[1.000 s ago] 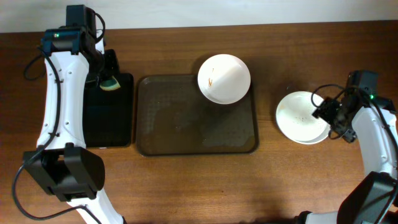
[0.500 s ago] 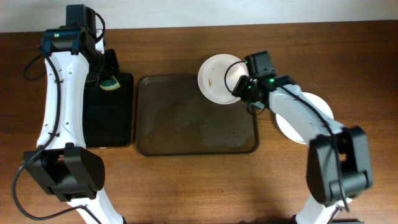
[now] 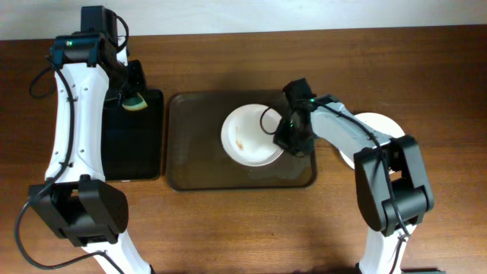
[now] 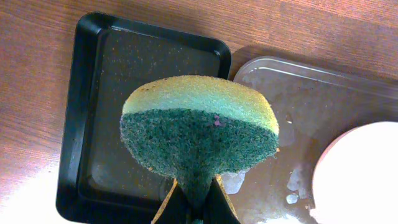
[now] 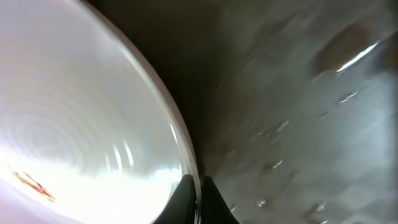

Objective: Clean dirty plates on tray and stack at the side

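Overhead, the right gripper [image 3: 281, 139] is clamped on the rim of a smeared plate [image 3: 247, 137]. The plate spreads away from its jaws toward the left arm, flat on the brown tray [image 3: 194, 156]. The left gripper [image 3: 134, 97], pinched on a green sponge [image 3: 138, 103], hangs over the black tray [image 3: 133, 156], well apart from the plate. Being round, the plate has no long axis. Stacked plates [image 3: 380, 129] lie behind the right jaws.
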Robot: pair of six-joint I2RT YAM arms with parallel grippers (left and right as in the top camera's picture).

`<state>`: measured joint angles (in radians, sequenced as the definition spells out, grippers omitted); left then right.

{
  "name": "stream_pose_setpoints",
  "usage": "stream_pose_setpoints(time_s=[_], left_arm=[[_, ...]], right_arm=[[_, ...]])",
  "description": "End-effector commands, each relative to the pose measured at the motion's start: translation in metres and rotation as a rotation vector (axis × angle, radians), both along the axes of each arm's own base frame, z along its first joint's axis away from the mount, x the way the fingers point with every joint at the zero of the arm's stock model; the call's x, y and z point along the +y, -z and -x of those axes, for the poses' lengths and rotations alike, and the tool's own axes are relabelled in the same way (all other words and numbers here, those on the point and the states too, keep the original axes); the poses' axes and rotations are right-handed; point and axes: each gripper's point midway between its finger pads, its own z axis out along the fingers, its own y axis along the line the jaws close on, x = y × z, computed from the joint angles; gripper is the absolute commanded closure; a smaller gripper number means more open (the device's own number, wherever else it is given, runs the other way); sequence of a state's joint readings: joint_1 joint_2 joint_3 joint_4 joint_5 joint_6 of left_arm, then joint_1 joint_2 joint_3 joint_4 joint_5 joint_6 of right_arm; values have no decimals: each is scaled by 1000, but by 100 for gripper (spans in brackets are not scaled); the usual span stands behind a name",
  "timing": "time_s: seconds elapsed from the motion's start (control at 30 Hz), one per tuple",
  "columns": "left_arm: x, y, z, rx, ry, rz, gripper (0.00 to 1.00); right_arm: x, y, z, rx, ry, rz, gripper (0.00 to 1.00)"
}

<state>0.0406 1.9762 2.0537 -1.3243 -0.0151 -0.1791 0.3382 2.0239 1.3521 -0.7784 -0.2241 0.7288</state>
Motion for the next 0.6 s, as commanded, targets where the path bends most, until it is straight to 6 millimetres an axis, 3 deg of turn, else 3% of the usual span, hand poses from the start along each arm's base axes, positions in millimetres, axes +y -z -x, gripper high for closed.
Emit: stream_pose_setpoints(time_s=[0.0, 0.13, 0.23, 0.33, 0.5, 0.57], left_arm=[[2, -5, -1, -13, 12, -12, 99], [2, -5, -1, -13, 12, -12, 99], [2, -5, -1, -16, 12, -12, 99], [2, -5, 0, -11, 12, -12, 99], [-20, 8, 5, 28, 55, 43, 99], [-32, 25, 12, 70, 83, 44, 99]], right_arm=[[25, 12, 22, 16, -124, 21, 96], [34, 5, 12, -33, -171, 3, 90], [40, -33, -12, -137, -265, 11, 66], [33, -50, -30, -204, -312, 81, 52], [25, -19, -31, -162, -320, 142, 54], [28, -6, -32, -160, -378, 141, 67]])
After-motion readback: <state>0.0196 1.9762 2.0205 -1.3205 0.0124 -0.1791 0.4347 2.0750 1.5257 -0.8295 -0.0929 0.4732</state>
